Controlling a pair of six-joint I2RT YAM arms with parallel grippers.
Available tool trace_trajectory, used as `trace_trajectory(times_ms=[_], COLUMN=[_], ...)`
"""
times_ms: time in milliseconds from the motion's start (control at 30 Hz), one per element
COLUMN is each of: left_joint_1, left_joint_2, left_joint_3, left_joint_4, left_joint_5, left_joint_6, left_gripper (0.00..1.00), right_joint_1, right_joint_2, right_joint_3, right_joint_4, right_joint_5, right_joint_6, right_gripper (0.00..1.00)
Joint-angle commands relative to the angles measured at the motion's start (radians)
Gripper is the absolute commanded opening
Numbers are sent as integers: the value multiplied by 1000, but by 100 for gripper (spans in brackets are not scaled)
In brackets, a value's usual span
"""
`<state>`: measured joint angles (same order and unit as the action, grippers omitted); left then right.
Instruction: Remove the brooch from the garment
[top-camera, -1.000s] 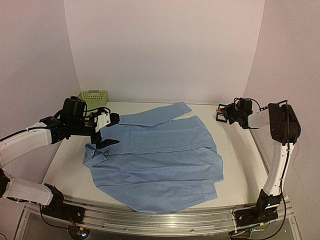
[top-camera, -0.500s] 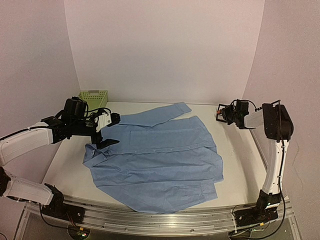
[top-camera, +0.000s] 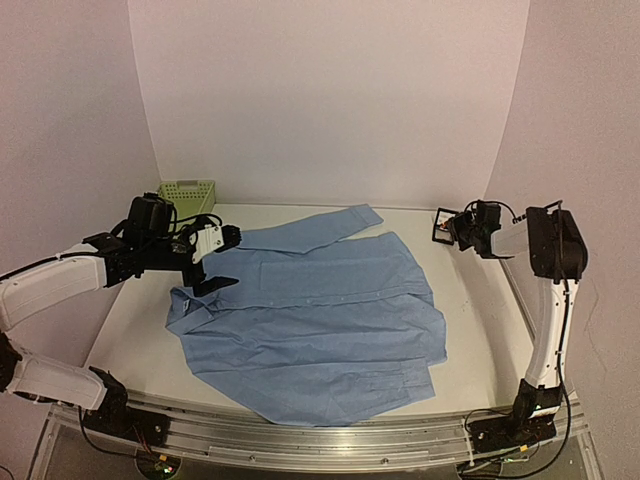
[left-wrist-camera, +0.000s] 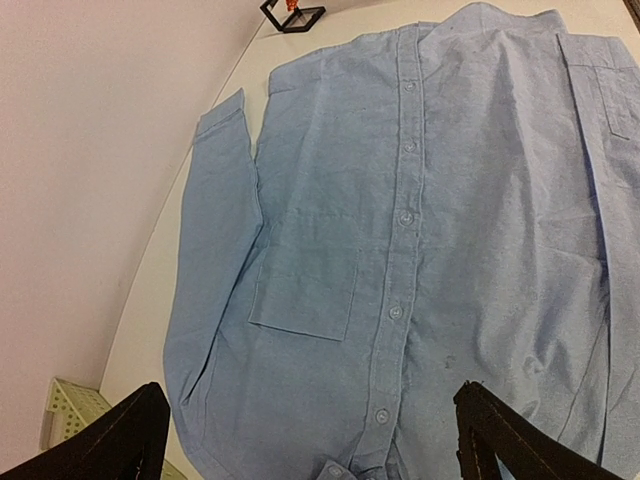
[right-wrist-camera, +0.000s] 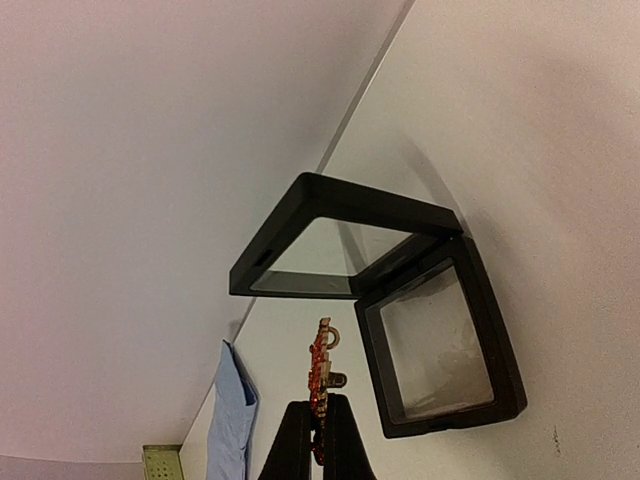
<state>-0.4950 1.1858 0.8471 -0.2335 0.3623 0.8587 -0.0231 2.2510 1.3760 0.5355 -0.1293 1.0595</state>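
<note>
The light blue shirt (top-camera: 310, 310) lies flat across the table; in the left wrist view its button placket and chest pocket (left-wrist-camera: 400, 250) fill the frame. My left gripper (top-camera: 213, 262) is open above the shirt's collar end, fingers wide apart at the frame's bottom corners (left-wrist-camera: 310, 440). My right gripper (right-wrist-camera: 320, 435) is shut on the orange-red and gold brooch (right-wrist-camera: 321, 365), held edge-on just left of the open black box (right-wrist-camera: 430, 340). In the top view the right gripper (top-camera: 458, 226) is at the box (top-camera: 441, 228), at the far right of the table.
A green mesh basket (top-camera: 186, 196) stands at the back left against the wall, and shows in the right wrist view (right-wrist-camera: 160, 462). The box's hinged lid (right-wrist-camera: 330, 240) stands open. The walls enclose the table on three sides.
The right gripper has shifted slightly back towards the far wall at the black box. The left arm has barely moved.
</note>
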Motion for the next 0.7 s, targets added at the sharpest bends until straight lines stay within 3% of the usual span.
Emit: trace_trajectory(times_ms=[0, 667], left_joint_1=[-2, -2], left_joint_2=[12, 27], left_joint_3=[35, 41], left_joint_4=[45, 63], left_joint_5=[-9, -14], left_joint_6=[5, 16], left_gripper=[100, 100], right_joint_1=[0, 1], right_joint_2=[26, 104], right_joint_3=[48, 138], right_joint_4=[-11, -90], right_joint_5=[24, -7], right_joint_6=[-13, -37], right_gripper=[0, 0])
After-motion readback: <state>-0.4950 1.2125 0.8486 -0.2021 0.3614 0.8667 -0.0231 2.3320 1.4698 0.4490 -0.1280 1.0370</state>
